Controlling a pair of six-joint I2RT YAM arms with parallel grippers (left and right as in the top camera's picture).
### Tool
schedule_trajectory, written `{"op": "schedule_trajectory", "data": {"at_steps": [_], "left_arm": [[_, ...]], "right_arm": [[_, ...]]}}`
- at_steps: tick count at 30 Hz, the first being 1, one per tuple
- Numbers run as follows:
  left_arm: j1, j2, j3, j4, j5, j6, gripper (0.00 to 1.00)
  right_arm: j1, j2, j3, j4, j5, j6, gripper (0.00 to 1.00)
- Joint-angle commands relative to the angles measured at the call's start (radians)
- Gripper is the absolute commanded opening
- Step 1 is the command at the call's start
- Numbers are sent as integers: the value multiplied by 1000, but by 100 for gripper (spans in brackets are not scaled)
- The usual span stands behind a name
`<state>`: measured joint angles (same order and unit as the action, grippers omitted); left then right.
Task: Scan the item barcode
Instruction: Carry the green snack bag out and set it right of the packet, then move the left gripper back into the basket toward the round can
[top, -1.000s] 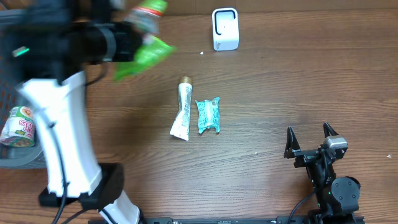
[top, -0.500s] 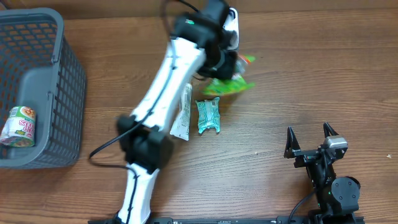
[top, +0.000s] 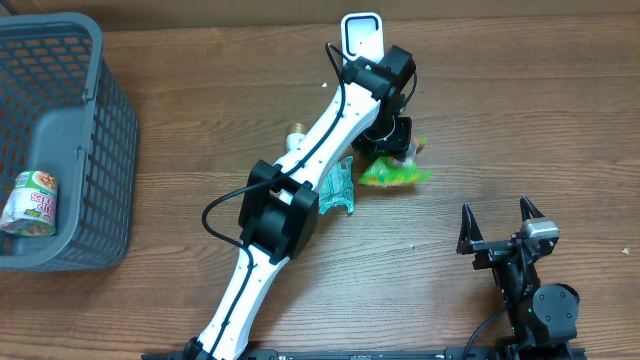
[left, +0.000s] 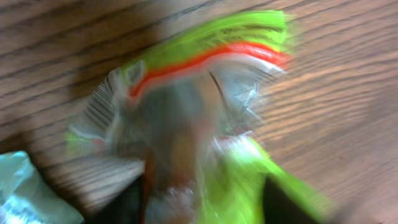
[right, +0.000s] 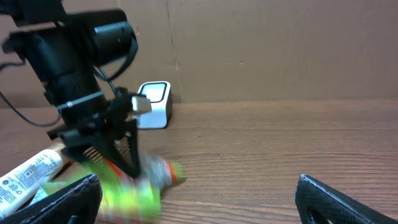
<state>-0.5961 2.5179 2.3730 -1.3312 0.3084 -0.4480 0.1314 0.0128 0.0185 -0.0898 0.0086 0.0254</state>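
Green packet is showing just under my left gripper, beside the teal pouch; I cannot tell whether I'm gripping it. My right gripper is standing wide near the table's front edge, well apart from both.

the left arm stretches long and diagonal, forward and to the right from its base, its wrist bent over so the left gripper points straight down with fingers parted. the right arm sits folded low near its base, the right gripper spread wide and aimed forward.
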Motion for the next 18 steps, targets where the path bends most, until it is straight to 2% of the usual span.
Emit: {"op": "schedule_trajectory", "data": {"at_steps": [1, 5, 11, 18], "left_arm": [[-5, 22, 3, -5, 29, -20, 68], [14, 2, 21, -3, 99, 33, 67], [61, -114, 137, -55, 97, 91, 66], [214, -352, 282, -175, -45, 151, 67]], "right_arm": [[2, -10, -10, 9, 13, -4, 100], [2, -10, -11, 9, 13, -4, 100], [2, -10, -10, 9, 13, -4, 100], [2, -10, -10, 9, 13, -4, 100]]}}
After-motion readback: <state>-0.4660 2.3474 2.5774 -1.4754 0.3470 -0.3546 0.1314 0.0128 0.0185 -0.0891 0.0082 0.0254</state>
